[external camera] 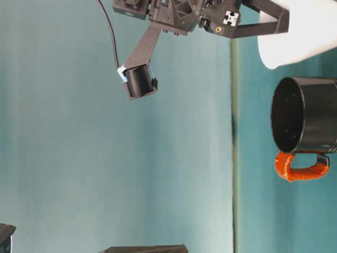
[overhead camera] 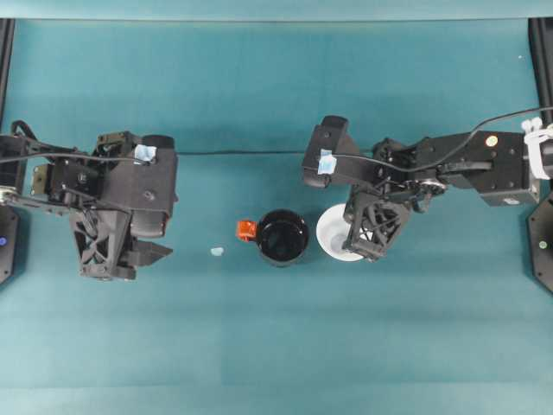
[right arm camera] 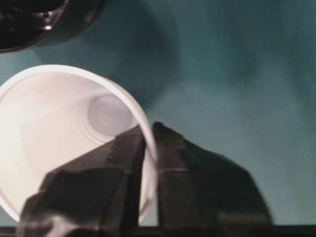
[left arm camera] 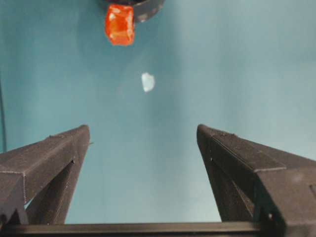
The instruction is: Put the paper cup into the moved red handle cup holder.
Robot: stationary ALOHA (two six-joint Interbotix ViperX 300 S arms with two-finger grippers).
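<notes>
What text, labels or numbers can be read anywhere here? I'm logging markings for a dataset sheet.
None can be read.
The paper cup and the red handle cup holder are plain.
The pale blue tape tags on the arms carry no legible writing.

You are working at a robot lab bench, not in a home or a kitchen. A plain teal table top (overhead camera: 276, 346) fills the overhead view edge to edge, with a teal backdrop (external camera: 79, 158) standing behind it in the table-level view. Black frame rails (overhead camera: 7, 52) run along the far left and far right corners. Two black arms on fixed bases flank the table, a thin black cable (overhead camera: 233, 153) trails across it, and blue tape tags (overhead camera: 145, 153) mark the wrist cameras.
</notes>
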